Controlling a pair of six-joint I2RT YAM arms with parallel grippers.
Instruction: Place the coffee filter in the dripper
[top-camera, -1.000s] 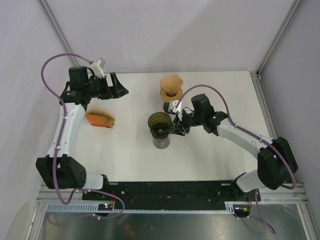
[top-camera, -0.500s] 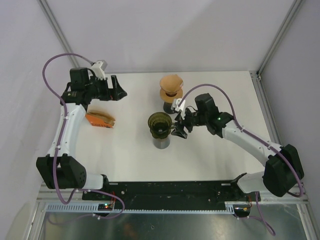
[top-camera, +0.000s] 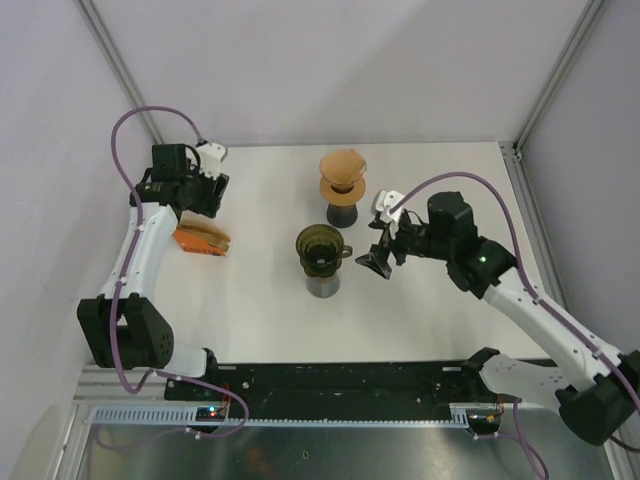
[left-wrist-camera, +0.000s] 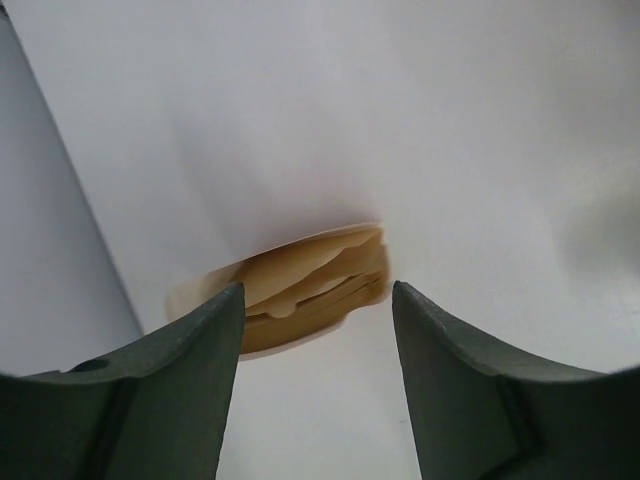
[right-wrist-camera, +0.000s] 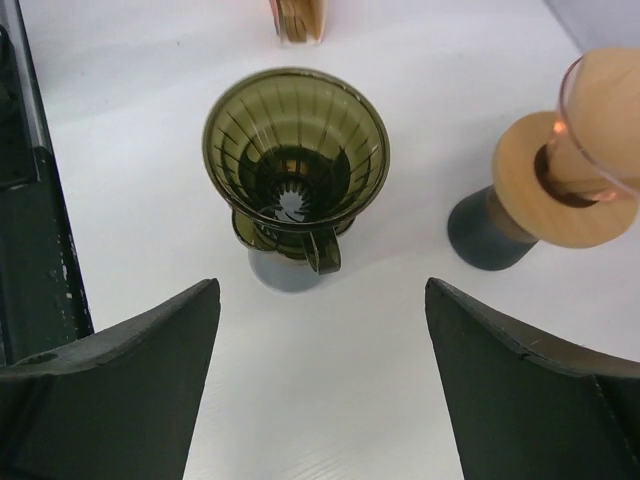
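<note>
The dark green dripper (top-camera: 318, 247) stands empty on a grey base at the table's middle; it also shows in the right wrist view (right-wrist-camera: 295, 150). Brown coffee filters (top-camera: 205, 237) are stacked in an orange holder at the left; they also show in the left wrist view (left-wrist-camera: 305, 280). My left gripper (top-camera: 208, 196) is open and empty just behind the stack, with the filters between and beyond its fingertips (left-wrist-camera: 315, 305). My right gripper (top-camera: 373, 262) is open and empty, a little right of the dripper's handle, which shows ahead of it in its own view (right-wrist-camera: 320, 300).
A second dripper (top-camera: 342, 174) with a wooden collar and a brown filter in it stands on a dark base behind the green one; it also shows in the right wrist view (right-wrist-camera: 575, 150). A black rail (top-camera: 340, 378) runs along the near edge.
My right gripper has drawn back to the right, away from the green dripper. My left gripper has turned from pointing right to pointing down at the filter stack.
</note>
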